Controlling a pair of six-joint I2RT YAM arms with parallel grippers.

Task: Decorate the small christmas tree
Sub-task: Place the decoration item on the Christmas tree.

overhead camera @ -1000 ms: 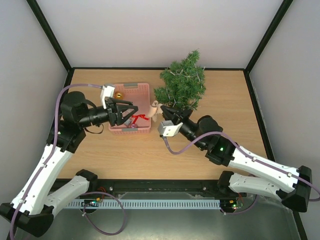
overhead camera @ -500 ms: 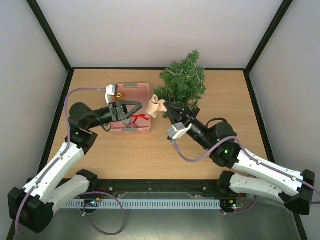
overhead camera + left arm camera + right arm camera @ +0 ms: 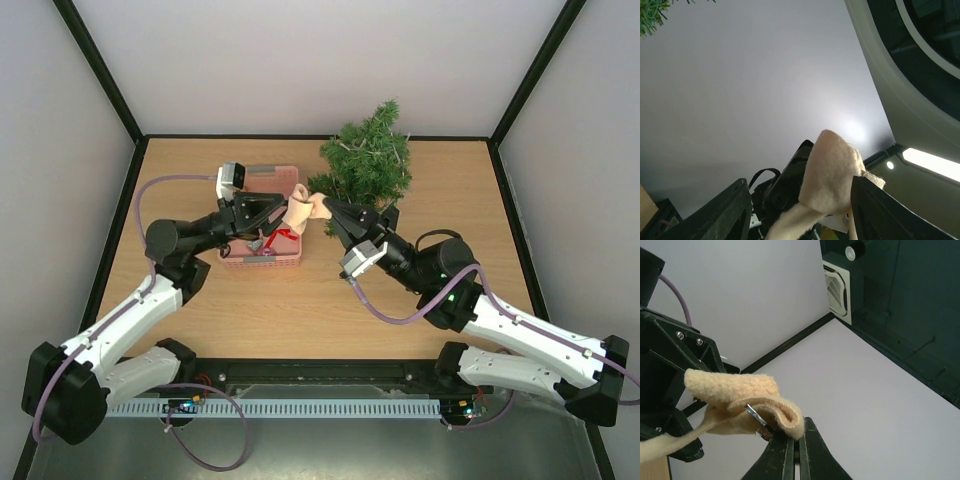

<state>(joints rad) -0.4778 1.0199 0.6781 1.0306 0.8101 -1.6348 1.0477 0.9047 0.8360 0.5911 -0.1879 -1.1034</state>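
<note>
A cream fleece ornament (image 3: 306,211) is held in the air between the basket (image 3: 240,258) and the tree (image 3: 368,168), which stands on the counter (image 3: 455,215) near the far edge, close behind the right claw (image 3: 796,442). The right claw is pressed narrow on a folded end of the ornament, where a small metal clip (image 3: 756,416) is seen. The left claw (image 3: 282,212) is spread wide. The ornament lies between its fingers (image 3: 725,215) but is not gripped by them. The step in hand is judged to be a passing, or a shared handling, of the ornament before it is hung. Next, the left claw would probably need to be closed on the free end without the fabric being pulled away, and a branch must then be reached.
</note>
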